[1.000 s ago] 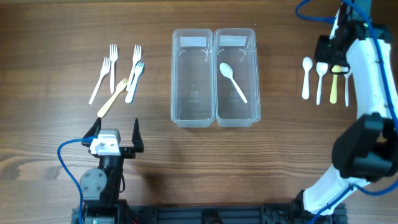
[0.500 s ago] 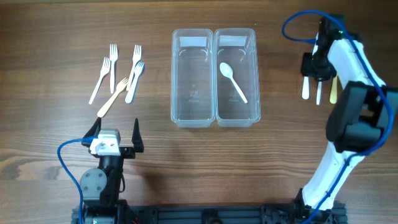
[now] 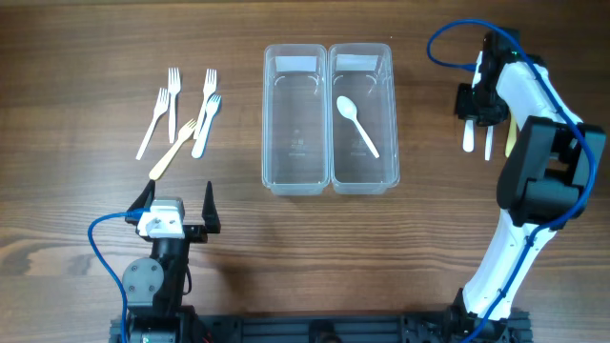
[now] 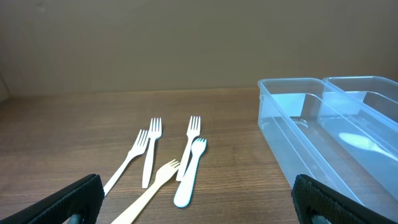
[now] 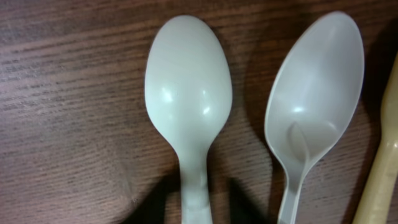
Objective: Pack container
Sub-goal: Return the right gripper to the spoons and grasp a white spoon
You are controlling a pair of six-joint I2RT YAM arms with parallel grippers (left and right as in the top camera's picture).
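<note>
R gripper [image 3: 474, 102] hovered over a white plastic spoon [image 5: 188, 93] on the table [image 3: 429, 248], right of the clear containers [image 3: 329, 189]; can't tell if it pinched the neck. Spoon looked light, stiff, slick; thin handle best to grip. L gripper [image 3: 180, 191] spread wide

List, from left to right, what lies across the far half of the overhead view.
Group of forks → empty clear container → second clear container holding a white spoon → loose spoons.
</note>
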